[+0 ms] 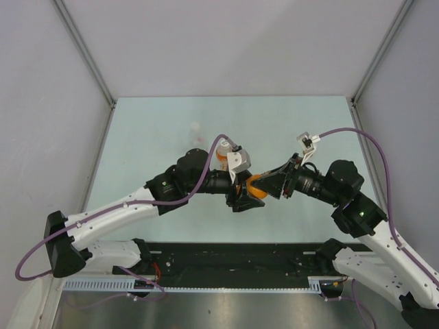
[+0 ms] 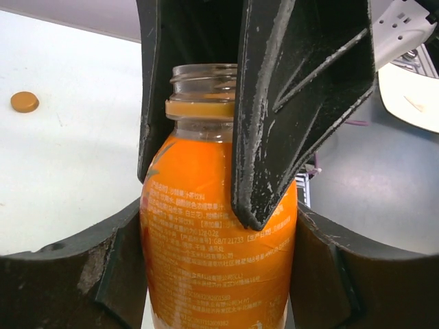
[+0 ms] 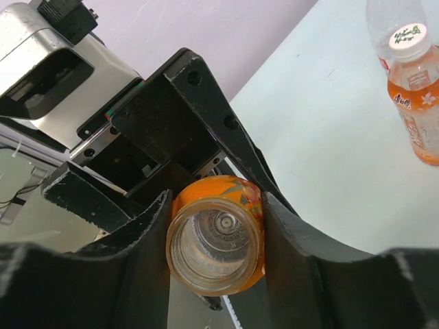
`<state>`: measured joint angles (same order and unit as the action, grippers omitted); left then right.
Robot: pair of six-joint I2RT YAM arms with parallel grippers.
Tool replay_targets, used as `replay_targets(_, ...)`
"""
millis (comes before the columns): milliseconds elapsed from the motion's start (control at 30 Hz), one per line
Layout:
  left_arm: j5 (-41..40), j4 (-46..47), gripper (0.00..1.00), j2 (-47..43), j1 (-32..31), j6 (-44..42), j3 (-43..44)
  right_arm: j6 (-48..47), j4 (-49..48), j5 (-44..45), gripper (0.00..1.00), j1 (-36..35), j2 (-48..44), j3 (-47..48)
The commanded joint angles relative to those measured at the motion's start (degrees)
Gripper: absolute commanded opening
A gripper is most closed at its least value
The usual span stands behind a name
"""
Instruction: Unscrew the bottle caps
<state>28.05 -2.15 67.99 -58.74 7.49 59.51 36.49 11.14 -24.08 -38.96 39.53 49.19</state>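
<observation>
The short squat orange bottle [image 2: 216, 233] is held up between the two arms, and my left gripper [image 2: 218, 274] is shut on its body. Its mouth [image 3: 214, 248] is open, with no cap on it. My right gripper [image 3: 216, 240] is shut around the bottle's neck, one black finger [image 2: 302, 103] on each side. From above, the bottle [image 1: 255, 185] shows between the left gripper [image 1: 241, 196] and the right gripper [image 1: 266, 185]. An orange cap [image 2: 25, 102] lies loose on the table, far from the bottle.
Two more bottles stand together on the table: a taller orange-drink bottle [image 3: 420, 110] with a white cap [image 3: 407, 38] on it, and behind it a clear bottle [image 3: 385, 15] whose top is out of frame. Grey walls close in the table.
</observation>
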Motion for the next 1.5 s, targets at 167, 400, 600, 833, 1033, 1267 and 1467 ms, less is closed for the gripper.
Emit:
replay_targets(167,-13.5,-2.3,1.0,-7.0,0.0,-1.3,1.7,-4.8,2.8,12.1,0.0,0.3,1.2,7.1)
replay_targets(400,-32.1,-8.0,1.0,-20.9,0.4,-1.4,-0.3,-8.4,6.5,22.1,0.0,6.9,9.5,13.9)
replay_targets(600,-40.3,-8.7,0.99,-31.3,0.4,-0.6,-4.5,-11.0,2.1,40.2,0.0,15.3,21.5,15.1)
replay_targets(833,-42.3,-14.0,0.97,-33.6,0.5,0.0,-5.4,-17.6,-8.7,51.0,0.0,18.6,37.5,17.0)
replay_targets(1033,-42.1,-12.8,1.0,-37.6,0.4,-0.6,-9.3,-13.9,-9.0,49.2,0.0,25.6,51.9,20.2)
replay_targets(1267,-43.1,-11.7,1.0,-40.8,0.4,-1.6,-13.1,-15.3,-12.4,49.0,0.0,28.0,61.8,24.0)
replay_targets(1467,-43.5,-11.1,1.0,-39.9,0.4,-1.9,-13.7,-15.4,-15.4,47.5,0.0,28.3,66.0,25.8)
